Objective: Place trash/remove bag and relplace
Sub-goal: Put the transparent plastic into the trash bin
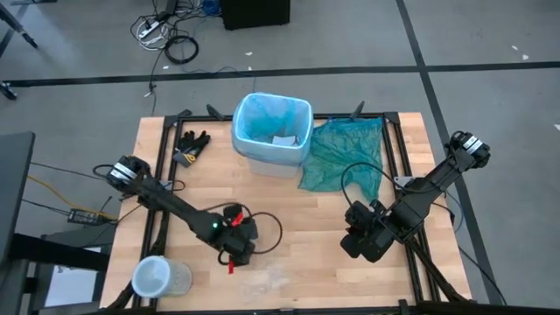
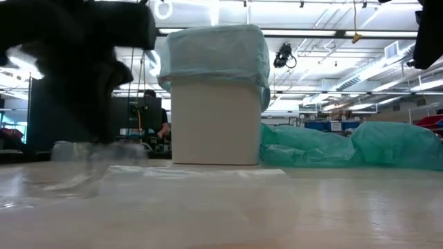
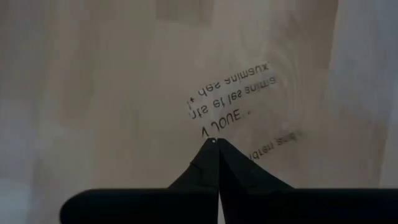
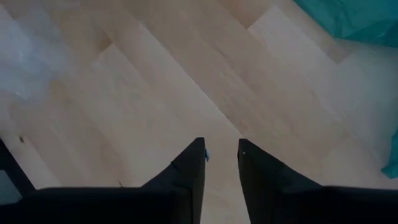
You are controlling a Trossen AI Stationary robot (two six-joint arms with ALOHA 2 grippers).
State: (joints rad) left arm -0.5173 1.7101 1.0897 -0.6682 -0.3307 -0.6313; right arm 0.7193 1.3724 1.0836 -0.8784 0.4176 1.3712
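while the bin (image 1: 272, 140) stands at the far middle of the table (image 1: 297, 219), the light blue bag (image 1: 262, 118) sits inside it and folds over its rim. a bit of white trash (image 1: 283, 140) lies down in the bag. a darker green bag (image 1: 344, 153) lies flat on the wood just beside the bin, on the right. black gloves (image 1: 191, 145) lie on the other side of the bin. the left gripper (image 1: 238, 248) is low over the near part of the table. its two fingers (image 3: 205, 171) are pressed tight together, right over a clear plastic sheet (image 3: 239, 102) with print on it. i cannot tell if the sheet is pinched between them. the right gripper (image 1: 360, 241) is over bare wood nearer the right side. its fingers (image 4: 189, 168) have a small gap and hold nothing. a clear cup (image 1: 160, 278) stands upright near the left front corner.
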